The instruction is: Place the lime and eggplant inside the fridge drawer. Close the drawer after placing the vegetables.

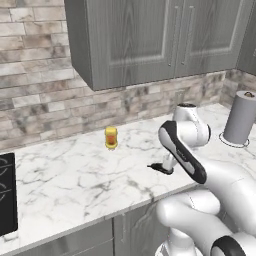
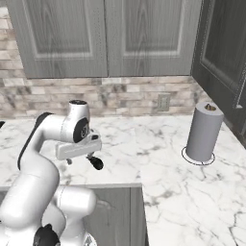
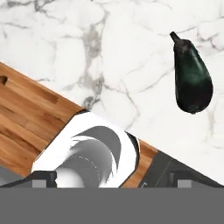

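Observation:
The eggplant (image 3: pixel 193 76) lies on the white marble counter (image 3: pixel 109 52) at the upper right of the hand view, glossy and very dark, its thin stem pointing up and left. My gripper (image 3: pixel 112 179) hangs above the counter's front edge, open, with nothing between its fingers and well clear of the eggplant. In the right base view the gripper (image 2: pixel 82 162) points down over the counter's near edge. The lime and the fridge drawer are out of view.
A yellow-orange jar (image 1: pixel 111 138) stands mid-counter near the brick wall. A grey paper towel roll (image 2: pixel 204 132) is upright at the right. A black stove top (image 1: pixel 6 195) borders the counter's left end. Grey wall cabinets (image 1: pixel 150 40) hang overhead. Wooden floor (image 3: pixel 26 118) lies below the edge.

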